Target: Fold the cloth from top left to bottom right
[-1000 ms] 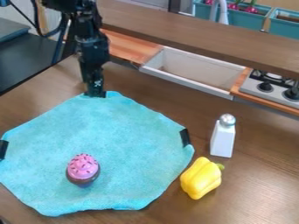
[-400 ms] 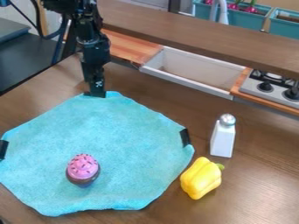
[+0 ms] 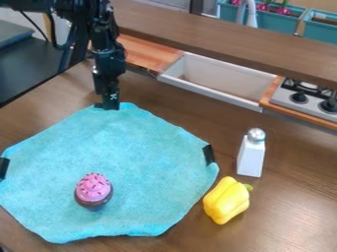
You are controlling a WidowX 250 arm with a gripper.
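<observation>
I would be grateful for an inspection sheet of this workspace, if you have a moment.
Surface: brown wood-look tabletop.
Job's things: light-blue cloth spread out, unfolded, with a black strip at its left edge and another at its right.
Clutter: pink-topped toy cupcake on the cloth; yellow bell pepper near its lower right edge; white shaker with silver cap upright behind the pepper.
Gripper: claw at the cloth's top corner; grip unclear.
Cables: dark cable beside the arm, upper left.
Surroundings: white sink, stove, teal planters.
</observation>
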